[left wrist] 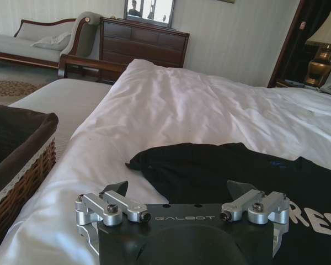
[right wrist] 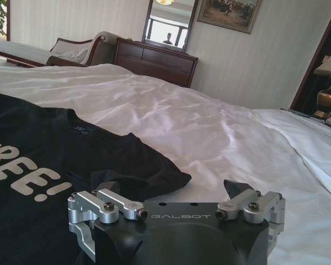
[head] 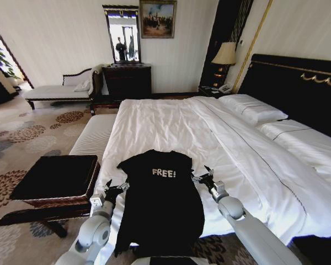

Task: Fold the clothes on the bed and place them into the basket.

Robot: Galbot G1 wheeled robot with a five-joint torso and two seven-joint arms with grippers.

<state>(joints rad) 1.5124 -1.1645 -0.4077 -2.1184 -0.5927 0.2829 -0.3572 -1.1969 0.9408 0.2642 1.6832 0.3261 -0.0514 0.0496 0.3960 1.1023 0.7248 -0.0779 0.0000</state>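
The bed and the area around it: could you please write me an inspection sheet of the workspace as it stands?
Surface: large bed with white duvet, lightly creased, two white pillows at the black headboard.
Job's things: black short-sleeved T-shirt with white "FREE!" lettering lies spread flat, unfolded, at the near edge; brown woven wicker basket with black top sits on a low dark wooden stand to the robot's left.
Clutter: nothing seen on the duvet.
End effectors: left end effector open at the shirt's left sleeve; right end effector open at the right sleeve; neither holds fabric.
Cables: nothing seen.
Surroundings: white-cushioned bench, dark wooden dresser with mirror, chaise, bedside lamp, patterned carpet.
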